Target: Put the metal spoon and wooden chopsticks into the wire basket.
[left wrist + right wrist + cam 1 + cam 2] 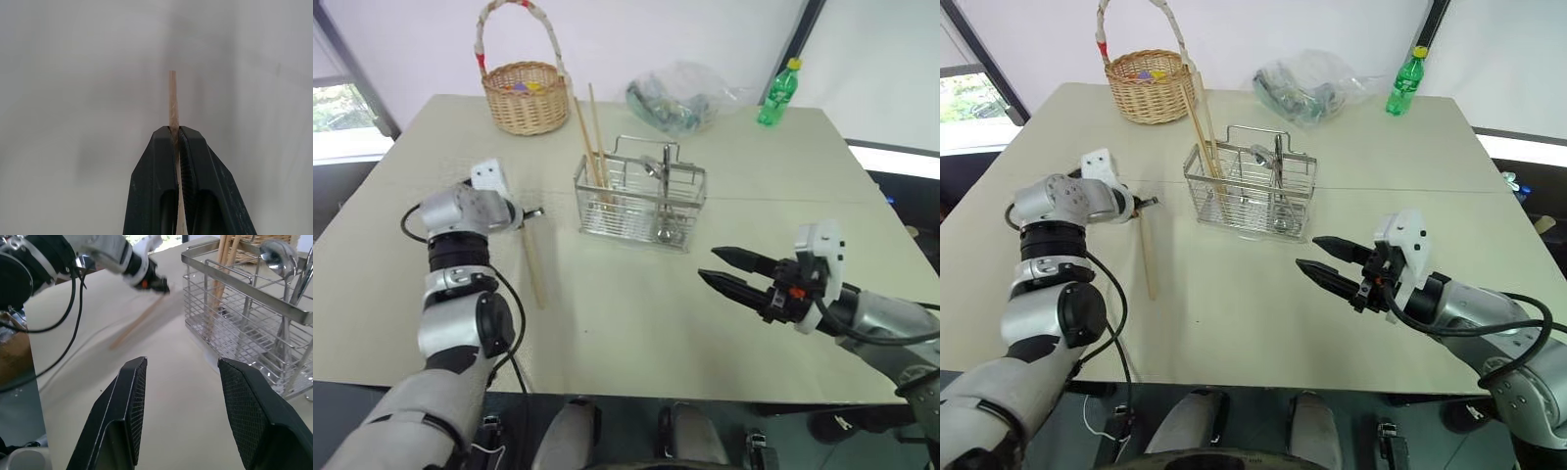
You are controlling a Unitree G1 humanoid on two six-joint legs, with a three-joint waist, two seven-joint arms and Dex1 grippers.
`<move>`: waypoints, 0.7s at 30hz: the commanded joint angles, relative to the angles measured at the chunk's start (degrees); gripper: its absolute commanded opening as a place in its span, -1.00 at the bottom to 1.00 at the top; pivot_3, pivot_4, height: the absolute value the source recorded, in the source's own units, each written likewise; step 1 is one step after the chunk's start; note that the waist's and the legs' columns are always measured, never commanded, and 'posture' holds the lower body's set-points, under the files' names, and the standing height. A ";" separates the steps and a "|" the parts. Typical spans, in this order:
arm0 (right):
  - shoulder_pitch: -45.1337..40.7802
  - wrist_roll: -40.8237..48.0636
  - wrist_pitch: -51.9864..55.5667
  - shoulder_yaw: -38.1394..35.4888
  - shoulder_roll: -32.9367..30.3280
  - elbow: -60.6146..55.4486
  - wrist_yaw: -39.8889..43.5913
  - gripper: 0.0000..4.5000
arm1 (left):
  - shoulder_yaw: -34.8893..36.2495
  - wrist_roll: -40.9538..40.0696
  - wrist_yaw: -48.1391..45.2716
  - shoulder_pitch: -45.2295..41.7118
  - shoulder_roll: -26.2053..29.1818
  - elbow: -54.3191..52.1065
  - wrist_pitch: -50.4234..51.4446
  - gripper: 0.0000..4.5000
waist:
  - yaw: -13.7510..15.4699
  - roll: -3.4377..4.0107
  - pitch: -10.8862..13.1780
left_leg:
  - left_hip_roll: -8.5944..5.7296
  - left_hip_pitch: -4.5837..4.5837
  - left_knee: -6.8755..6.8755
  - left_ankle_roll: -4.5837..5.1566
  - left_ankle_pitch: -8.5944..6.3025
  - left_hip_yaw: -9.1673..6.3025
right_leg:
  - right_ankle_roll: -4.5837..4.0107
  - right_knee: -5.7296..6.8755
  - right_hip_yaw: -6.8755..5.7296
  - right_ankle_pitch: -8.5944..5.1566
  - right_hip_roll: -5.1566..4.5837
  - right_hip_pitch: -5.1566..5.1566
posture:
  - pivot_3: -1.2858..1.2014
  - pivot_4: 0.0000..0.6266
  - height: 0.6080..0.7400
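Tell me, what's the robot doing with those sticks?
The left gripper is shut on one long, thin, light-tan wooden chopstick, holding it over the pale table. Two more chopsticks already stand in the left part of the rectangular silver wire basket, and a shiny metal spoon leans in the right part. The right gripper hovers open and empty nearby.

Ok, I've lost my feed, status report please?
Left hand shut on one wooden chopstick. Right hand open, empty. Two chopsticks and metal spoon in wire basket. Path clear.
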 commanded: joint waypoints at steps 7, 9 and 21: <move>-3.54 3.42 1.53 -2.46 -2.55 0.52 0.59 0.05 | 8.07 -12.67 -11.13 -15.02 3.38 -4.78 -21.99 -0.99 | 0.06 -0.02 -0.01 | -0.08 -0.02 0.02 0.02 -0.02 0.04 | 0.01 -0.12 -0.02 0.00 -0.13 0.13 | 0.03 -0.52 -0.20; -3.76 3.67 1.81 -2.45 -2.55 0.55 0.43 0.05 | 6.83 -13.45 -12.29 -16.13 2.96 -5.59 -22.38 -0.99 | 0.04 0.01 -0.02 | -0.09 0.01 0.01 0.03 -0.01 0.04 | 0.02 -0.10 -0.02 0.01 -0.12 0.14 | 0.03 -0.52 -0.20; -0.85 5.33 2.17 -4.08 -1.59 -2.00 -2.83 0.05 | -4.25 -13.63 -17.35 -13.17 -6.26 -13.37 -22.16 -0.99 | -0.01 0.00 -0.01 | -0.05 0.05 0.02 0.05 0.00 0.02 | 0.02 -0.03 -0.03 0.01 -0.05 0.16 | 0.03 -0.52 -0.20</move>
